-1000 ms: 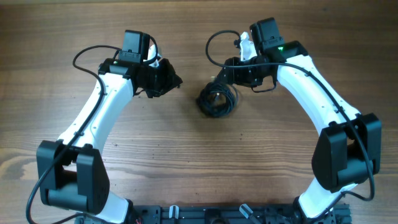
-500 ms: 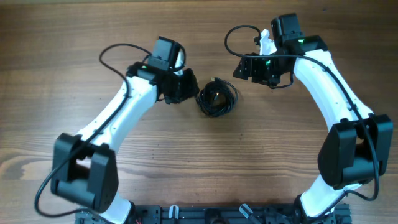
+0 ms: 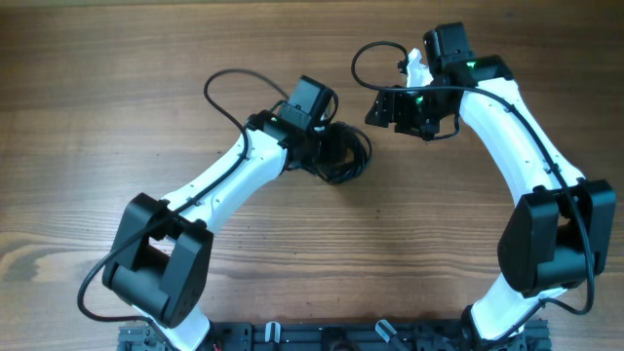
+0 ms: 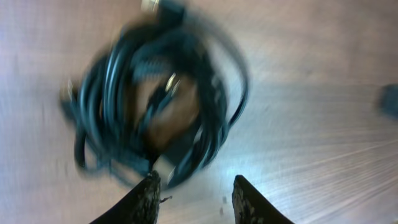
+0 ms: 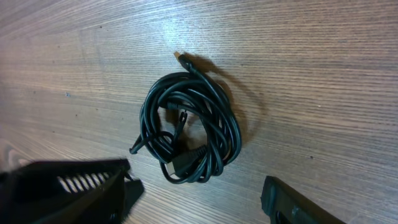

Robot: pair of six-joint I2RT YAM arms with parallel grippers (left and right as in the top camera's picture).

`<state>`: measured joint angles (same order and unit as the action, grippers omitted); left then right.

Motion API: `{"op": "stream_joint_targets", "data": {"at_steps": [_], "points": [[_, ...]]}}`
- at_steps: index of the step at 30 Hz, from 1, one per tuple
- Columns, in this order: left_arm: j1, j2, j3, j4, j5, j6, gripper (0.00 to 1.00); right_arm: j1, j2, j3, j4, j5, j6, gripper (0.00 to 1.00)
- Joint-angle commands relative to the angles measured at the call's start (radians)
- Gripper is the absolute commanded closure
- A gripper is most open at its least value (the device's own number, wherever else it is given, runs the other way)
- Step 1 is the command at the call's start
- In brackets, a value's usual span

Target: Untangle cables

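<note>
Hovering spread-fingered over the knotted cables [image 4: 155, 99], the left hand [image 4: 196, 180] seems poised to grasp, while the right hand [image 5: 198, 180] waits nearby, likewise spread.

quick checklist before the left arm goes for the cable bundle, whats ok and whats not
1. Left gripper open: ok, its fingertips stand apart in the left wrist view.
2. Left gripper at the cables: ok, overhead shows it over the bundle's left edge.
3. A strand between the left fingers: cannot tell, the left wrist view is blurred.
4. Right gripper open and apart from the bundle: ok, it sits off to the bundle's right.
5. Cables separated: not ok, they lie as one coiled bundle on the table.
6. A free end to pull: ok, one plug end sticks out of the coil.
</note>
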<state>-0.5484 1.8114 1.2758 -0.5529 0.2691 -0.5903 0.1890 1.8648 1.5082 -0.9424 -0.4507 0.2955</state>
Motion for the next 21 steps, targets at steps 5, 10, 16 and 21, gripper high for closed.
{"op": "stream_joint_targets", "data": {"at_steps": [5,10,16,21], "points": [[0.025,0.006,0.000,0.052,-0.047,0.302,0.58,0.005,0.019,-0.032,0.053,-0.026,-0.207,0.35],[0.025,0.006,0.000,0.052,-0.115,0.108,0.47,0.007,0.103,-0.032,0.106,-0.051,-0.386,0.37],[0.025,0.006,0.000,0.048,-0.114,0.050,0.45,0.011,0.235,-0.032,0.174,-0.059,-0.428,0.43],[0.025,0.006,0.000,0.048,-0.114,0.050,0.44,0.017,0.285,-0.033,0.218,-0.195,-0.469,0.58]]}}
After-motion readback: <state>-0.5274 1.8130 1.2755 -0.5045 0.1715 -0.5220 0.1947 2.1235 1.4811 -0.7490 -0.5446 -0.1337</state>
